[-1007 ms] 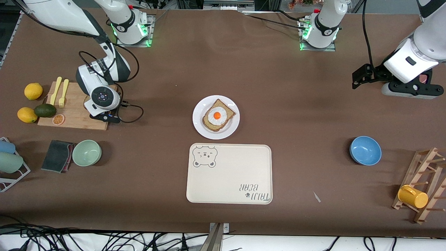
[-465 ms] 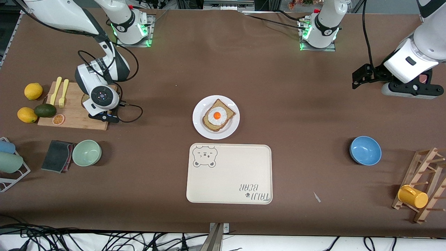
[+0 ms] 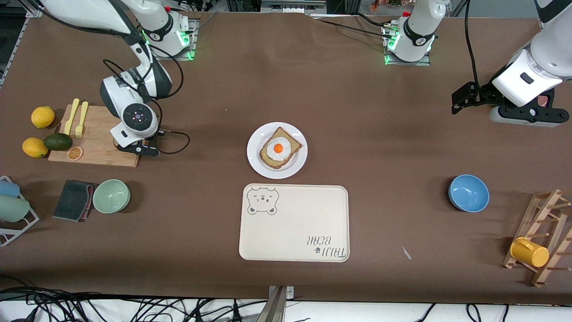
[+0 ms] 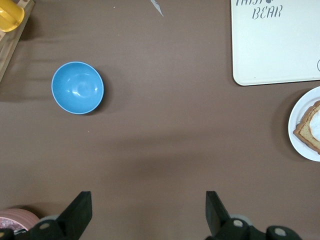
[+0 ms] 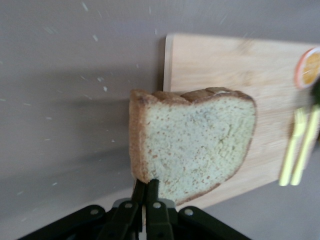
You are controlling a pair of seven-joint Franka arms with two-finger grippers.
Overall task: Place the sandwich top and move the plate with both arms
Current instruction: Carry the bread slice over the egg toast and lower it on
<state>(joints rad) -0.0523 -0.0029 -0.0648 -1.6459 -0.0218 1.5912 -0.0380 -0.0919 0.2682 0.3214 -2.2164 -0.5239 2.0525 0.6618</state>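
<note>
Front view: right arm reaches over the wooden cutting board [image 3: 96, 143] at the right arm's end of the table; right gripper [image 3: 134, 145] sits over the board's edge, its fingers hidden under the wrist here. Left gripper [image 3: 523, 114] hangs over bare table at the left arm's end, the arm waiting. The plate [image 3: 277, 150] is mid-table, carrying the egg-topped slice [image 3: 279, 148], just beside the cream bear tray [image 3: 294, 222], which lies nearer the camera. Judged progress: early, top slice just picked, not yet placed; plate not yet moved.

Left wrist view: left gripper [image 4: 145, 215] stands wide with nothing between the fingers, over brown table. Blue bowl [image 4: 77, 87], a corner of the tray and the plate's rim are in sight.

Right wrist view: right gripper [image 5: 146, 197] is pinched tight on the crust edge of the sandwich top [image 5: 192, 142], which is lifted clear above the board, partly over it and partly over the table. Yellow cutlery [image 5: 298, 147] and an orange slice [image 5: 310, 66] lie on the board.

Surface and room: brown matte tabletop [image 3: 380, 147], cables along its near edge. Also lemons [image 3: 43, 117], avocado [image 3: 57, 141], green bowl [image 3: 111, 196], dark cloth [image 3: 73, 200], wooden mug rack [image 3: 543, 237] with a yellow mug [image 3: 529, 252].
</note>
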